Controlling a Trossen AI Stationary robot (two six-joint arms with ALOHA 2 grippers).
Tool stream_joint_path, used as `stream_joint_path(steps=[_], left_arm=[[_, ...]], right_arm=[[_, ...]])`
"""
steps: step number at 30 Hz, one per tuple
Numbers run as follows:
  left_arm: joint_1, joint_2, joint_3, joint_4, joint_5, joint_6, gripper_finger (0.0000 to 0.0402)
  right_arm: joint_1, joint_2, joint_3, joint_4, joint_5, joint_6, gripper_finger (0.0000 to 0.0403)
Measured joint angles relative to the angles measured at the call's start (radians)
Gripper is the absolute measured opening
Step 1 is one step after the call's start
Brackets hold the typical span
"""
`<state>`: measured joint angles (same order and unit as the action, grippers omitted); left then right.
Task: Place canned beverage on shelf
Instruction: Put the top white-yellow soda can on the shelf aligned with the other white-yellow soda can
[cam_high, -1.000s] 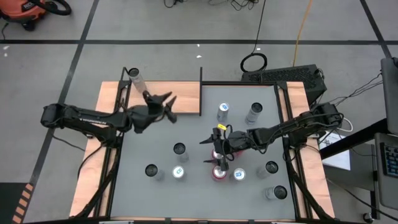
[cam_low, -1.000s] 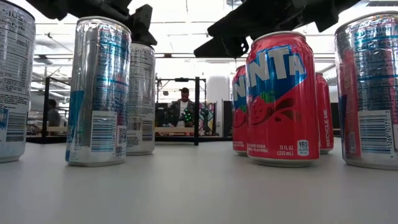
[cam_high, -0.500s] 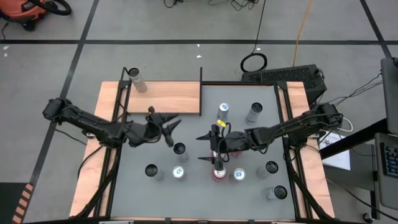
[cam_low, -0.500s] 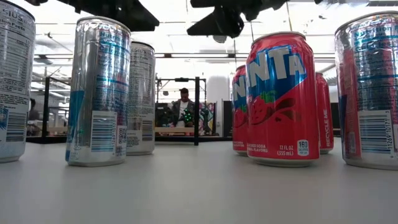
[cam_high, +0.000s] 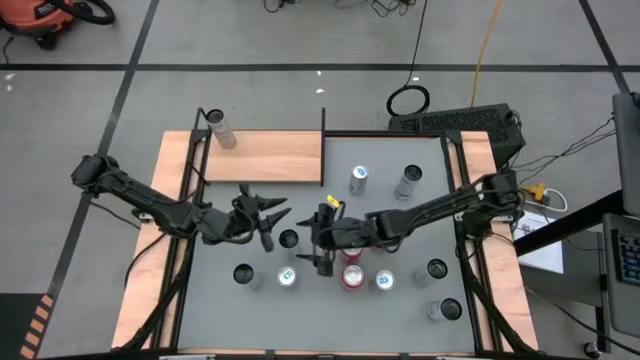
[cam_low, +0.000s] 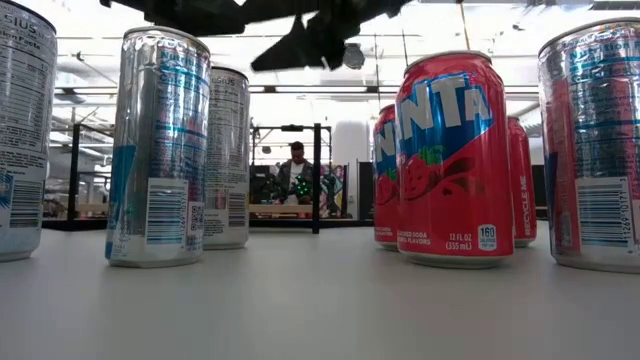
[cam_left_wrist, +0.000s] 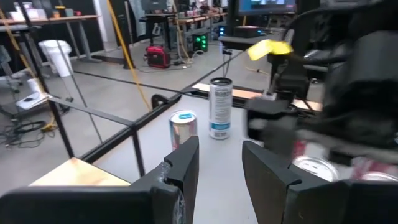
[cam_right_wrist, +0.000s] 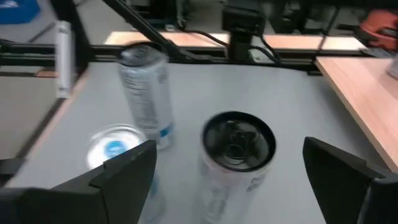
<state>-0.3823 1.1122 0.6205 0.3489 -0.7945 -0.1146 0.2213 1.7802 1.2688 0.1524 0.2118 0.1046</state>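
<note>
Across the grey desk (cam_high: 400, 220), with the wooden shelf (cam_high: 270, 158) well beyond and to one side of the right end effector (cam_high: 308, 243) and carrying one silver can (cam_high: 220, 128) at its far corner. Right end effector spread wide, empty, above the can tops, with the dark-topped can (cam_right_wrist: 237, 155) standing upright below its fingers (cam_right_wrist: 127, 171) but not yet touched. Left end effector (cam_high: 268, 215) just past that same can on the opposite side, narrow-gapped and holding nothing. Best to push the right end effector forward and down until the can sits deep between the fingers, level them at mid-height of the can wall, then close squarely so neither side nudges it over. Worth watching the crowding: red can (cam_high: 351, 277) and white-topped can (cam_high: 288, 277) near the right end effector, left arm close ahead, so lift straight up before swinging toward the shelf
</note>
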Motion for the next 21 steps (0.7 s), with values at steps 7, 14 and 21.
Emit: stream_joint_path(steps=[7, 14, 21], left_arm=[[-0.016, 0.0, 0.0, -0.025, -0.007, -0.011, 0.012], [-0.018, 0.0, -0.001, -0.027, -0.017, -0.01, 0.012], [-0.018, 0.0, -0.001, -0.03, -0.022, -0.009, 0.012]], right_arm=[[-0.012, 0.069, 0.047, 0.01, 0.042, 0.014, 0.0343], [-0.026, 0.115, 0.048, 0.094, -0.005, 0.036, 0.0356], [-0.043, 0.146, 0.048, 0.114, -0.005, 0.012, 0.0369]])
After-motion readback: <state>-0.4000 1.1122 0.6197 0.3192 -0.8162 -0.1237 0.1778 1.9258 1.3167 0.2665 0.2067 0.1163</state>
